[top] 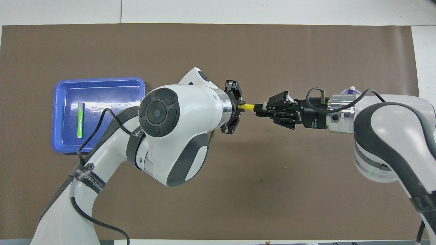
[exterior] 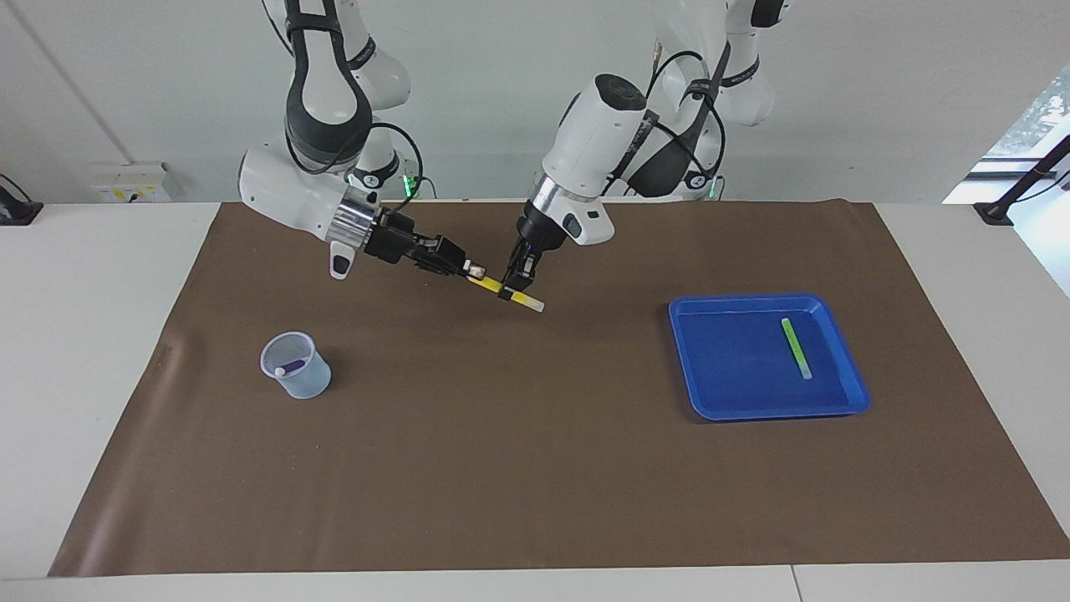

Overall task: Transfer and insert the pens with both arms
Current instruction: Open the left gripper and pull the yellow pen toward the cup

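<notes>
**Yellow pen held between both grippers over mid-mat**

Both arms met above the brown mat, roughly midway between the cup and the tray, about halfway from the robots' edge of the mat to the far edge.

Yellow pen: off the table, tilted, pale cap end lowest and pointing toward the tray's end. In the overhead view only a short yellow stretch showed between the two grippers.

Left gripper: came down steeply from the left arm's wrist, fingers clamped across the pen near its cap half. In the overhead view the left arm's own wrist hid most of it.

Right gripper: reached in at a shallow angle from the right arm's end, tips pinched on the pen's upper, uncapped end. So the pen was gripped at both ends at once.

Purple pen: standing slanted inside the clear cup, which sat on the mat toward the right arm's end. In the overhead view only the cup's rim and the pen tip peeked out from under the right wrist.

Green pen: lying flat in the blue tray, toward the left arm's end of the table, pale end pointing away from the robots; apart from the tray walls.
</notes>
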You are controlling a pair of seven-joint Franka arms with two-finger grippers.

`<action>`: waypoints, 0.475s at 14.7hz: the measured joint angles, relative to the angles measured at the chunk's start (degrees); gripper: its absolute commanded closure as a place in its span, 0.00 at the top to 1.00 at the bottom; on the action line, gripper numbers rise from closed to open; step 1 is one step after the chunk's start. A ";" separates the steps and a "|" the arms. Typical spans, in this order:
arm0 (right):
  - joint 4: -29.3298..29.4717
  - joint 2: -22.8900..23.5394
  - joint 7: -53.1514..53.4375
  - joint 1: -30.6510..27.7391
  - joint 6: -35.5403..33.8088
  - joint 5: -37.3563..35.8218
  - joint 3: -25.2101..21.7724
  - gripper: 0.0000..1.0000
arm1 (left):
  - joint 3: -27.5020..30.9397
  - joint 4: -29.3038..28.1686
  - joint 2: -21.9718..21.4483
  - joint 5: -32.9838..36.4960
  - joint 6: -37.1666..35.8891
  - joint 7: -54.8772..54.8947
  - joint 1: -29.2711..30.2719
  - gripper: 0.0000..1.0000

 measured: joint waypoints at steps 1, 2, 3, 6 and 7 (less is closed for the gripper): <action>0.04 0.00 0.00 -0.01 -0.05 -0.11 -0.07 0.00 | 0.17 -0.09 0.05 0.01 -0.02 3.24 0.03 1.00; 0.26 0.01 -0.05 -0.07 -0.43 -1.01 -0.12 0.00 | 0.45 -0.30 0.09 0.01 -0.06 7.08 0.13 1.00; 0.87 0.03 -0.07 -0.43 -1.57 -3.61 -0.16 0.00 | 0.78 -0.66 0.14 0.01 -0.15 11.33 0.41 1.00; 7.27 1.14 -0.14 -4.74 -10.88 -17.36 -0.36 0.00 | 1.27 -2.55 0.18 0.01 -1.27 24.75 3.15 1.00; 10.91 2.05 -0.44 -6.61 -14.94 -22.59 -0.46 0.00 | 1.33 -3.02 0.18 0.01 -2.52 29.59 4.62 1.00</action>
